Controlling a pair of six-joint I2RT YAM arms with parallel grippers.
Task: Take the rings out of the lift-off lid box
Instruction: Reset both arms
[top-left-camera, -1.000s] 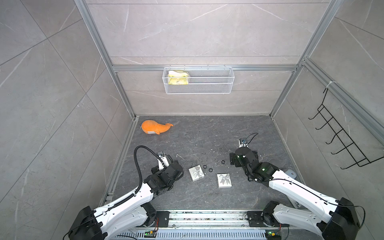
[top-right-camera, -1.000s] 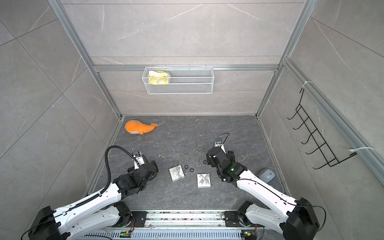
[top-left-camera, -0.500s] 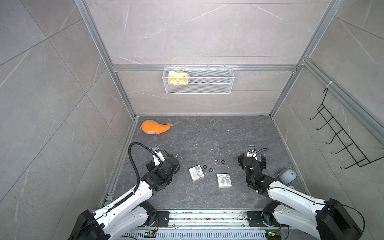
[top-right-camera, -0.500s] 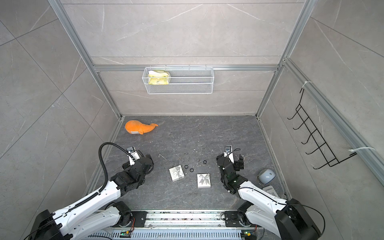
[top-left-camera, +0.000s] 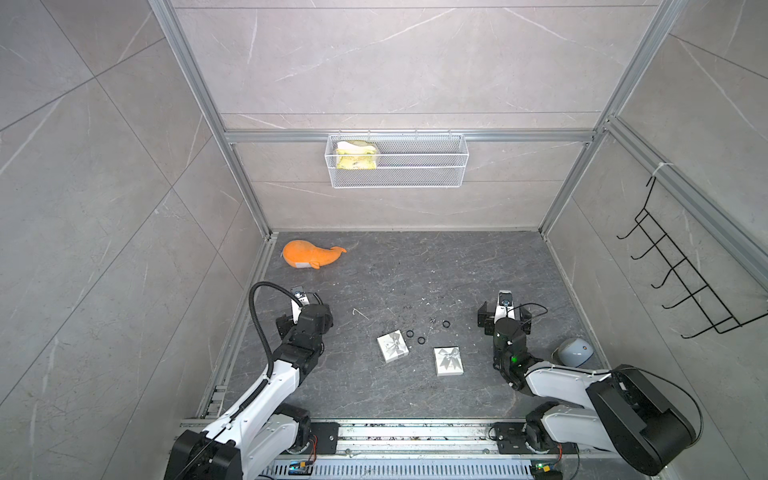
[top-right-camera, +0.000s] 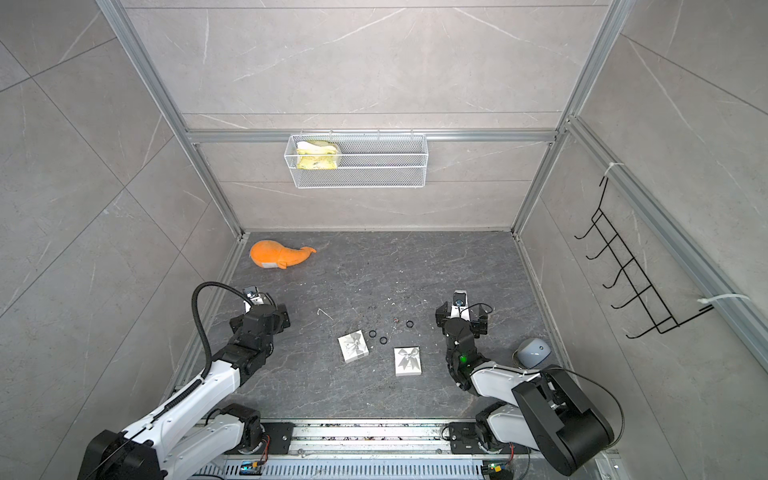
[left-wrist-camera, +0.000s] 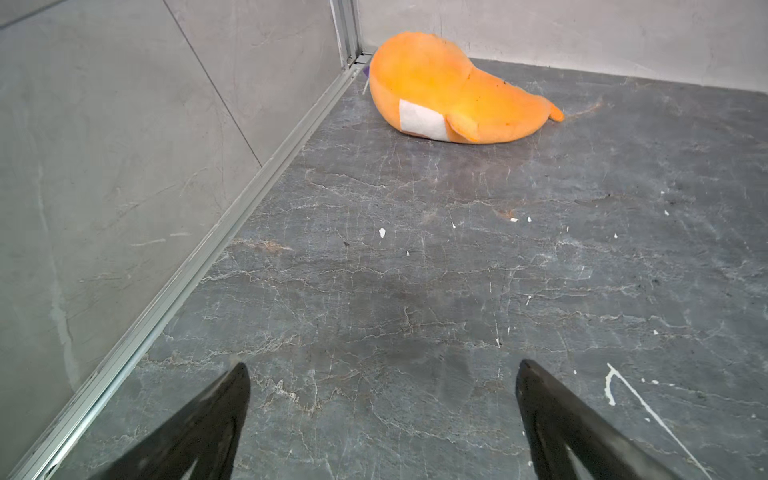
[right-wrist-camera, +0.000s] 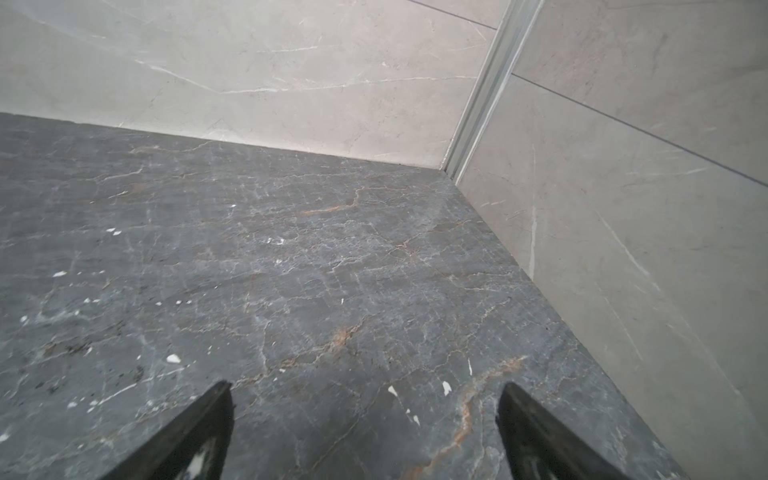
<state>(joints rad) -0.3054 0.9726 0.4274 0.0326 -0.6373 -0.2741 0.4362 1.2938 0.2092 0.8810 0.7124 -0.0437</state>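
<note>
Three small black rings lie on the dark floor in both top views: one ring and a second ring next to a white gift box, a third ring farther right. Another white box with a bow sits nearer the front. Both are closed, and I cannot tell which is the lift-off lid box. My left gripper hangs open over bare floor left of the boxes. My right gripper is open to the right of the rings, holding nothing.
An orange whale plush lies in the far left corner. A grey rounded object sits by the right wall. A wire basket hangs on the back wall, and a black hook rack on the right wall.
Both arms have drawn back from the middle: the right gripper moved right, away from the rings, the left moved left. The grey object came into fuller view. Boxes and rings stayed put.
</note>
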